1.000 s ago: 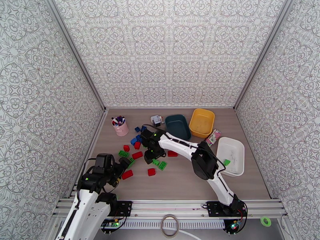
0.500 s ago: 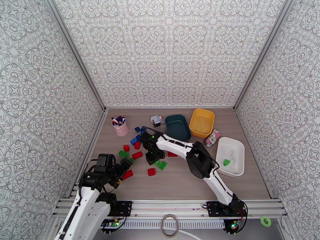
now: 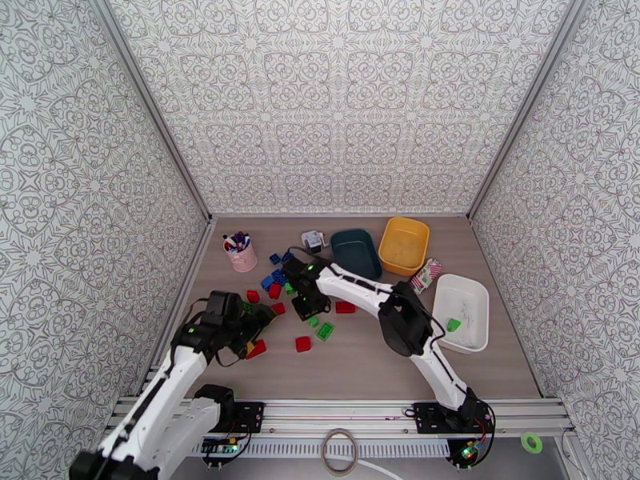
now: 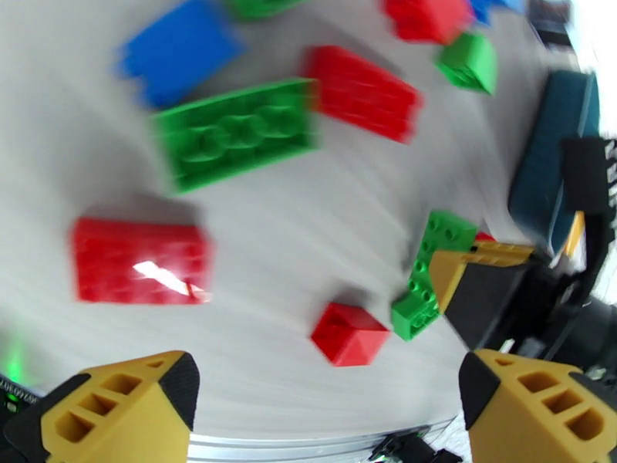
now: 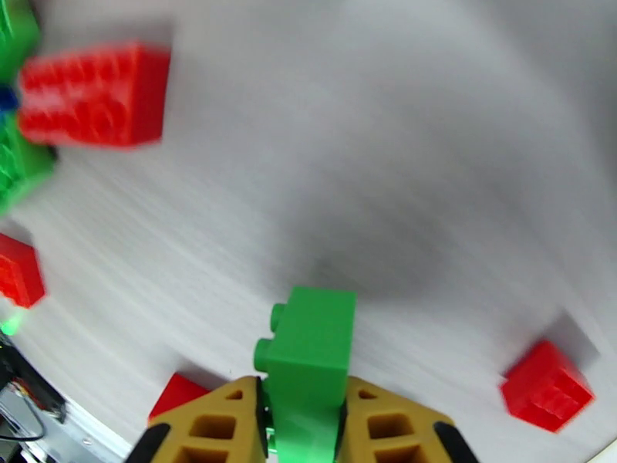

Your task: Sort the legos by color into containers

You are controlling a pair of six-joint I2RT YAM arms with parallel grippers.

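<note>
Green brick [image 5: 312, 341] is pinched by right pincer [image 5: 305, 417] | white tub [image 3: 472, 298] is found well to its right | left pincer [image 4: 324, 395] is spread

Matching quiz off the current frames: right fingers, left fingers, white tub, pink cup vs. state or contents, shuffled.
1. right fingers
2. left fingers
3. white tub
4. pink cup

A. holds pens
B. shut on a green brick
C. open, gripping nothing
D. one green block inside

Pairs: 1-B, 2-C, 3-D, 4-A.
</note>
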